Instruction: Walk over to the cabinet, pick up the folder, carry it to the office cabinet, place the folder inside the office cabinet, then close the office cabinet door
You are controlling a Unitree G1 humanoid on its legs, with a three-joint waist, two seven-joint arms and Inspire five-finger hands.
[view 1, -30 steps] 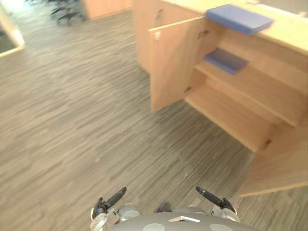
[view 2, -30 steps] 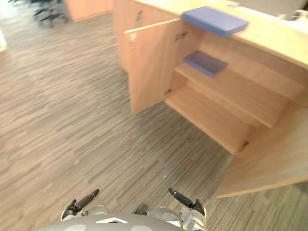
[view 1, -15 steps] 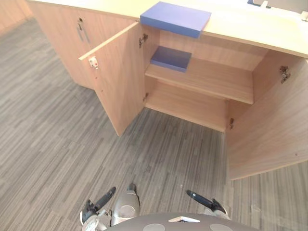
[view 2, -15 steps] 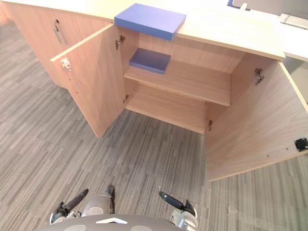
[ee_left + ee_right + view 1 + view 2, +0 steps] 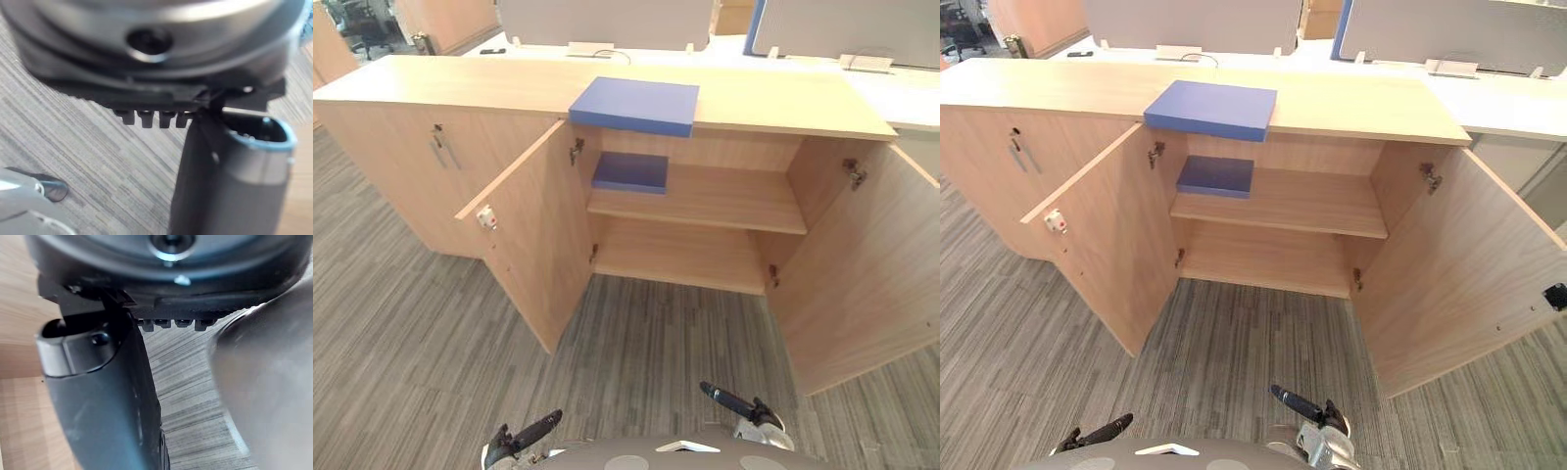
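— Folder (image 5: 634, 105), flat, blue, rectangular: where does it lie?
— On the light wooden office cabinet (image 5: 460, 83), above its open doors (image 5: 533, 240). The dark left hand (image 5: 524, 438) and right hand (image 5: 741, 404) hang low, fingers straight, empty.

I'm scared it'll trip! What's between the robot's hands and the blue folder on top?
Only bare floor, then the open cabinet under the folder, in the left eye view. Left hand and right hand hang low.

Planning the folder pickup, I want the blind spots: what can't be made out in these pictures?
Top of the lower compartment rear: eye views, hidden under the shelf.
Behind the closed doors: eye views, shut.
Right door outer face: eye views, turned away.
Folder underside: rests on the cabinet top.
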